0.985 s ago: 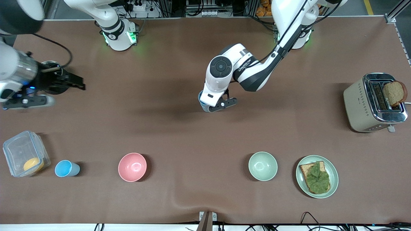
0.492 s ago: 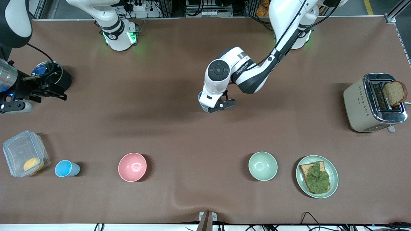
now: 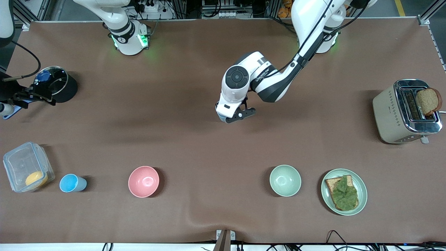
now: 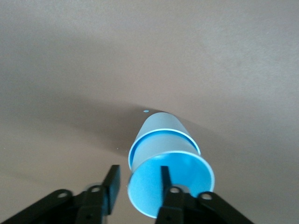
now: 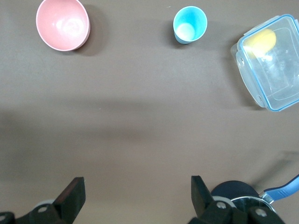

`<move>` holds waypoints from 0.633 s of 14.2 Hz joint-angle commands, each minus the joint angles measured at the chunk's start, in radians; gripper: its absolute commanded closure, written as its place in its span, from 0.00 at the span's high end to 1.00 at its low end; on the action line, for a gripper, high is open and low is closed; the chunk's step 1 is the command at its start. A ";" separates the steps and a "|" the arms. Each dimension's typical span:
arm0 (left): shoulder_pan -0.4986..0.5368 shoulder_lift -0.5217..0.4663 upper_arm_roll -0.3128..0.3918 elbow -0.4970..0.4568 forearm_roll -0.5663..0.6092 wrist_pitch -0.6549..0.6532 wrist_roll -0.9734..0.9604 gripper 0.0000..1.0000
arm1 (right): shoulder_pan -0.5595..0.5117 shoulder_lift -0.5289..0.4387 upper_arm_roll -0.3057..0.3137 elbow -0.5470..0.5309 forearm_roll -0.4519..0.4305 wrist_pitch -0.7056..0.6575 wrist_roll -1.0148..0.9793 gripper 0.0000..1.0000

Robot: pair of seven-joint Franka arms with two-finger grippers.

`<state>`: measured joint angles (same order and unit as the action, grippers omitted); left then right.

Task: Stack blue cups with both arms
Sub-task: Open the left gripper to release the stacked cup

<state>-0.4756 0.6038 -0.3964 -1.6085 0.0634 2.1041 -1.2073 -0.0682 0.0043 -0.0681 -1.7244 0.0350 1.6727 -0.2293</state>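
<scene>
Blue cups (image 4: 163, 161): two nested in left gripper (image 4: 139, 179), fingers opening at rim; right gripper (image 5: 135, 191) fingers apart, next grab the lone cup (image 3: 72, 183) at the pink bowl's (image 3: 143, 181) 9 o'clock.

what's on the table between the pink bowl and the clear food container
One blue cup stands upright between the pink bowl and the clear container, close beside the container. The front view and the right wrist view both show it.
</scene>
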 commanded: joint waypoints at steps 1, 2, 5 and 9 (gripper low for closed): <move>0.008 -0.039 0.002 0.010 0.013 -0.015 -0.032 1.00 | -0.016 -0.075 0.024 -0.040 -0.006 -0.080 -0.002 1.00; 0.017 -0.051 0.004 0.010 0.018 -0.018 -0.028 1.00 | -0.012 -0.079 0.019 -0.043 -0.006 -0.083 -0.001 1.00; 0.089 -0.107 0.004 0.010 0.026 -0.061 -0.014 1.00 | -0.007 -0.069 0.011 -0.037 -0.007 -0.073 -0.001 1.00; 0.199 -0.209 0.004 0.010 0.026 -0.142 0.110 1.00 | -0.005 -0.055 0.016 -0.015 -0.012 -0.067 -0.004 1.00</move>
<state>-0.3311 0.4644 -0.3874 -1.5806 0.0682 2.0085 -1.1515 -0.0682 -0.0425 -0.0625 -1.7352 0.0350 1.5975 -0.2291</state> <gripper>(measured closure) 0.000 0.000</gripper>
